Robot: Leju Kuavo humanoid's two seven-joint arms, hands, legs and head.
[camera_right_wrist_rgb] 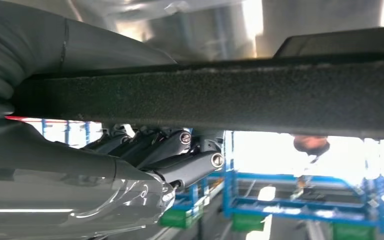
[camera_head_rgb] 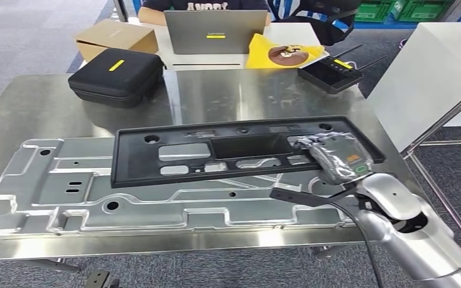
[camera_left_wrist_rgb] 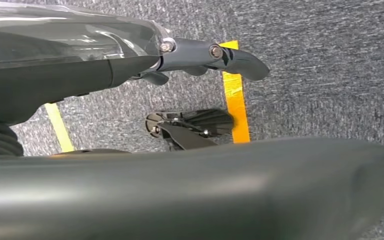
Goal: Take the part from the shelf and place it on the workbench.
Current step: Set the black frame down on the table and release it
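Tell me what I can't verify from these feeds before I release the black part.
- Head view: the right hand covers the right end of the long black plastic frame, so its grip there is hidden.
- Right wrist view: the frame's edge blocks the contact with the silver stamped metal panel.
- Left wrist view: the left hand hangs over grey carpet; its other fingers are hidden by the hand's cover.

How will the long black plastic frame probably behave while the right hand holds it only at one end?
The black frame is long, thin and full of cutouts, so it probably weighs little but may flex or sag at its far end. The right hand grips it near one end only, so it could tilt or twist. Its matte edge looks rough, so slipping seems unlikely.
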